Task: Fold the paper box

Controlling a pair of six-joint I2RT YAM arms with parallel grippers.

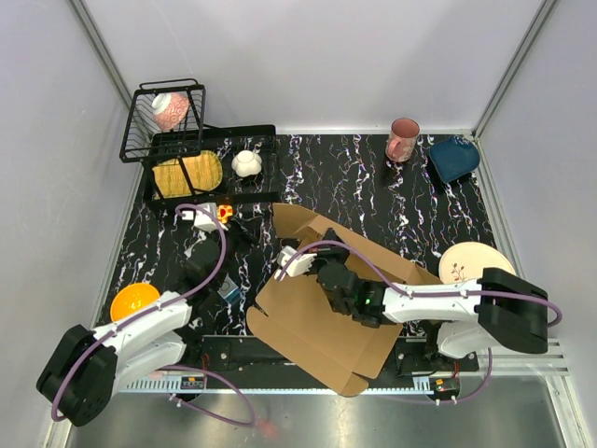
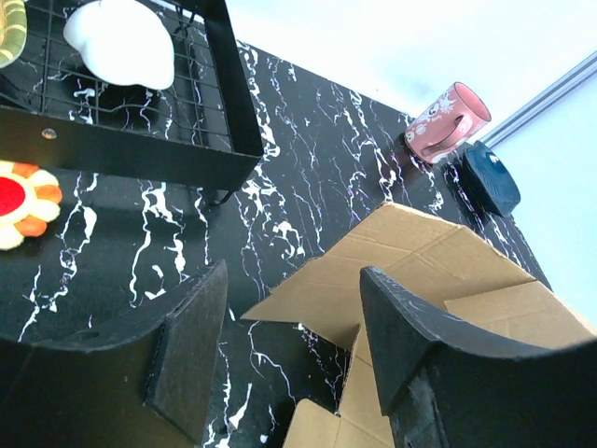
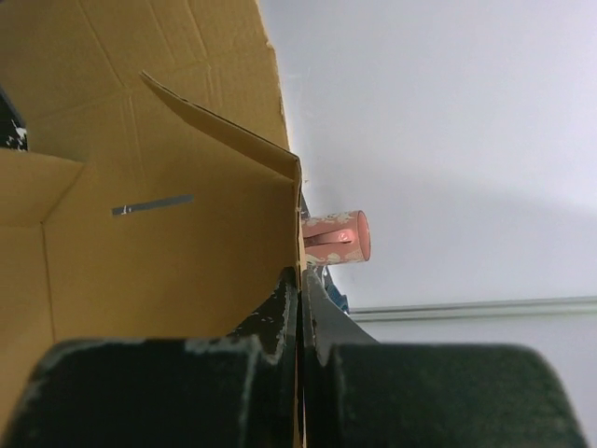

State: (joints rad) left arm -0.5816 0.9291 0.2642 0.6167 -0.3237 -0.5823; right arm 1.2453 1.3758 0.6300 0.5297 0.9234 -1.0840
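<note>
The paper box (image 1: 308, 322) is a brown die-cut cardboard sheet lying partly unfolded in the middle of the table, with a far flap raised. My right gripper (image 1: 328, 263) reaches over the sheet from the right. In the right wrist view it (image 3: 300, 275) is shut on the edge of an upright cardboard flap (image 3: 159, 243). My left gripper (image 1: 224, 250) hovers over the table just left of the sheet. In the left wrist view it (image 2: 294, 280) is open and empty, with the cardboard's left corner (image 2: 410, 252) ahead of the fingers and not touched.
A black dish rack (image 1: 201, 154) with a yellow plate and a white pot stands at the back left. A flower toy (image 1: 224, 213) lies near it. A pink mug (image 1: 403, 140) and a dark blue dish (image 1: 454, 157) are at the back right. A cream plate (image 1: 474, 261) is right, an orange bowl (image 1: 133, 301) left.
</note>
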